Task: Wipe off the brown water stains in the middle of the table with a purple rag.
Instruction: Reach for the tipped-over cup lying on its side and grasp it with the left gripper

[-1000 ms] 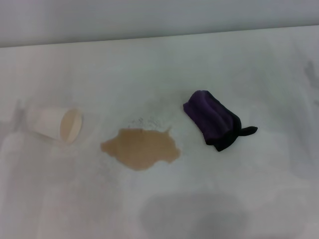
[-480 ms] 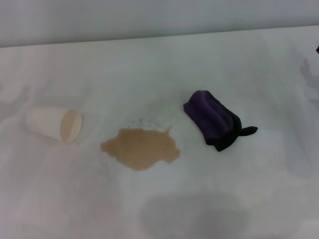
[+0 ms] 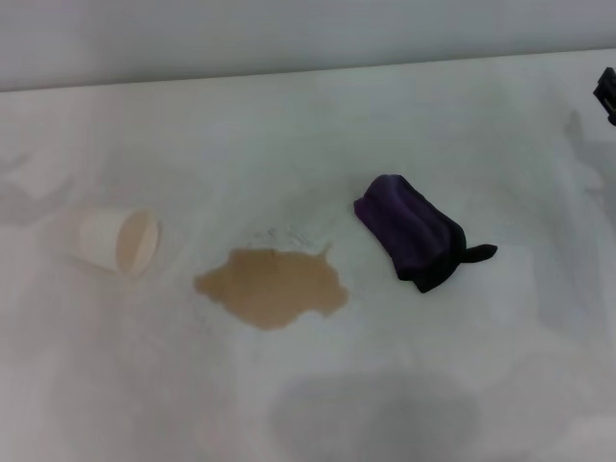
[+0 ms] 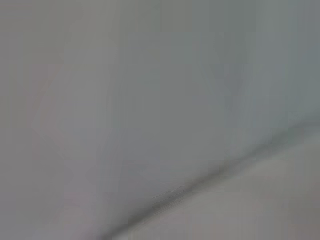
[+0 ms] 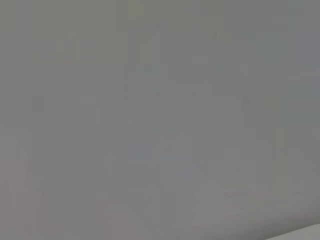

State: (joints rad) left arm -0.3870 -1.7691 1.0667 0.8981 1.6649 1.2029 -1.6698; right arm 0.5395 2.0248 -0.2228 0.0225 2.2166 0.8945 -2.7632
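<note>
The table [image 3: 289, 125] was a plain white matte top with faint grey smudges. The brown water stains [image 3: 272, 286] formed one flat tan puddle of irregular outline near the middle of it, and served as the reference for all positions below.

The purple rag [image 3: 414, 231] lay bunched on the table to the right of the stains and slightly farther from the robot, apart from the puddle and not touching it. Its black pointed tail end pointed away from the stains, to the right.

A cream paper cup [image 3: 118, 241] lay on its side to the left of the stains, mouth turned toward them, clear of the puddle edge.

A broad grey shadow patch [image 3: 375, 414] sat on the table on the near side of the stains, toward the right.

The right gripper [image 3: 606, 93] showed only as a dark sliver at the frame edge, far right of the stains and beyond the rag; whether its fingers were spread or closed could not be told. The left gripper was not seen. Both wrist views showed plain grey with a slanting edge low in the frame.
</note>
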